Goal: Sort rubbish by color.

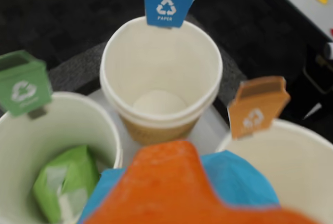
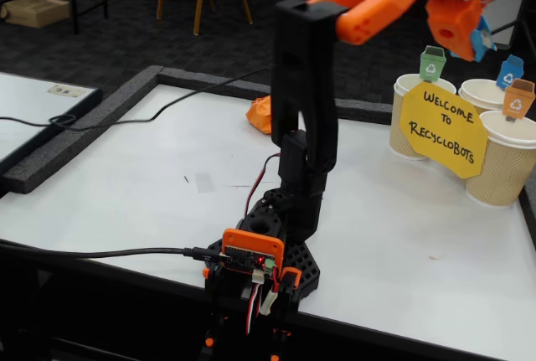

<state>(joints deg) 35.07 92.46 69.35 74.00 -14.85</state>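
In the wrist view my orange gripper point(image 1: 171, 169) fills the bottom edge, shut on the light blue paper wad point(image 1: 240, 182), which bulges out on both sides of the finger. The wad hangs above the gap between three paper cups. The light green wad point(image 1: 65, 183) lies inside the left cup point(image 1: 106, 125), the one with the green tag. Straight ahead, the blue-tagged cup point(image 1: 112, 86) has nothing in it. The fixed view shows the arm stretched high with the gripper point(image 2: 467, 36) and blue wad point(image 2: 483, 41) over the cups.
An orange-tagged cup point(image 1: 307, 130) stands at the right of the wrist view. In the fixed view a yellow "Welcome to Recyclobots" sign point(image 2: 442, 131) fronts the cups, an orange crumpled wad point(image 2: 260, 114) lies mid-table, and a grey foam border point(image 2: 75, 147) edges the white table.
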